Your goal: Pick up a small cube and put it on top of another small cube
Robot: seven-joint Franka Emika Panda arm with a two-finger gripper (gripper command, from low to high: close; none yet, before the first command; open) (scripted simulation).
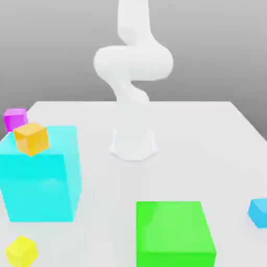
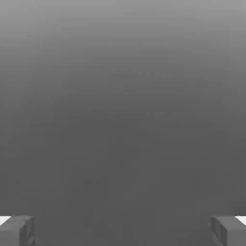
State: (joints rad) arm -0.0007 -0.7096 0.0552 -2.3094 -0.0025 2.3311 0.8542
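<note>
One white table (image 1: 208, 141), plain grey backdrop.

Grey backdrop — white tabletop (image 1: 208, 135)

Open tabletop (image 1: 208, 141): exterior view's right, behind green block (image 1: 174, 234).
Obstacles: large cyan block (image 1: 41, 182), arm base (image 1: 133, 143).

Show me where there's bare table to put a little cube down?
Bare table lies between the robot base and the blue cube, and behind the green block. The exterior view's left is crowded: cyan block, orange cube, magenta cube, yellow cube.
</note>
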